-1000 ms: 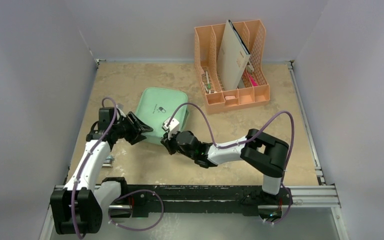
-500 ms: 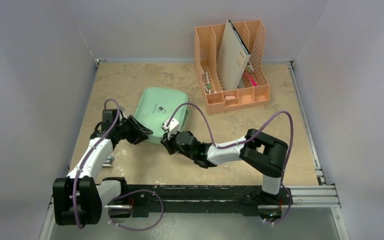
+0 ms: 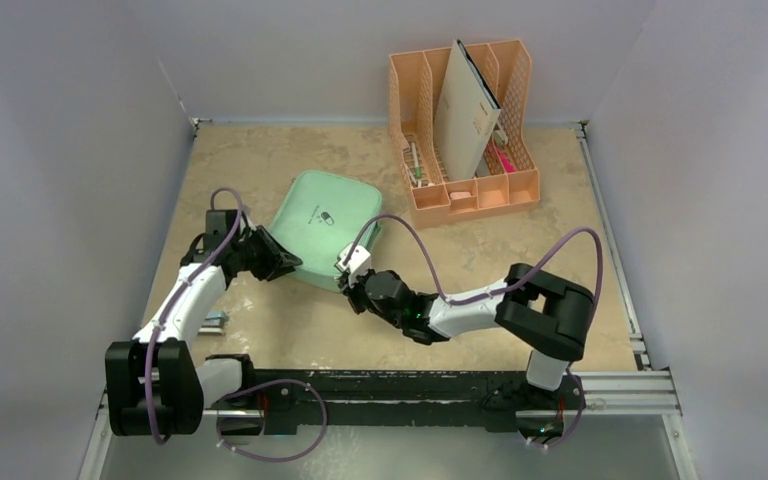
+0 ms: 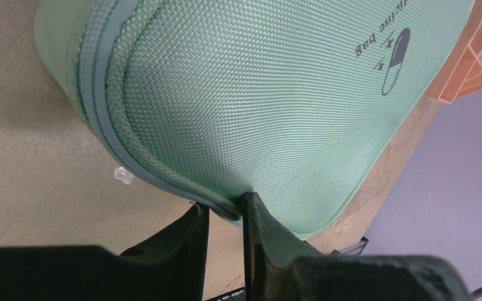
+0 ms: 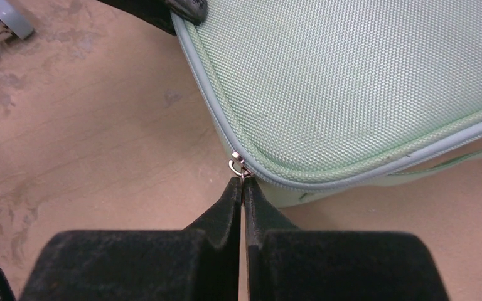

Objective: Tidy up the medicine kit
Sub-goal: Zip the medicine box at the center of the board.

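The step in hand looks like unzipping. At the near corner of the medicine kit (image 3: pixel 322 222), the right hand (image 5: pixel 243 182) has its fingers pressed together on the small metal zipper pull (image 5: pixel 236 166), which sits where the lid's piped seam turns the corner. At the kit's near-left edge, the left hand (image 4: pixel 226 210) pinches the raised piping (image 4: pixel 157 172) of the lid between nearly closed fingers, apparently bracing the case.

The next move probably calls for drawing the pull along the seam and round the curved corner. The pull should follow the zipper line, not lift away, while the left hand holds the kit against that drag so it does not slide on the bench (image 3: pixel 520 230).

The kit lies flat, lid up and zipped. It is a mint-green case with rounded corners, and up close it is woven fabric rather than hard shell, edged in pale piping, with a dark pill logo (image 4: pixel 394 61) on top. Beyond the kit's far-right corner, apart from it, stands a peach file organizer (image 3: pixel 475 197).
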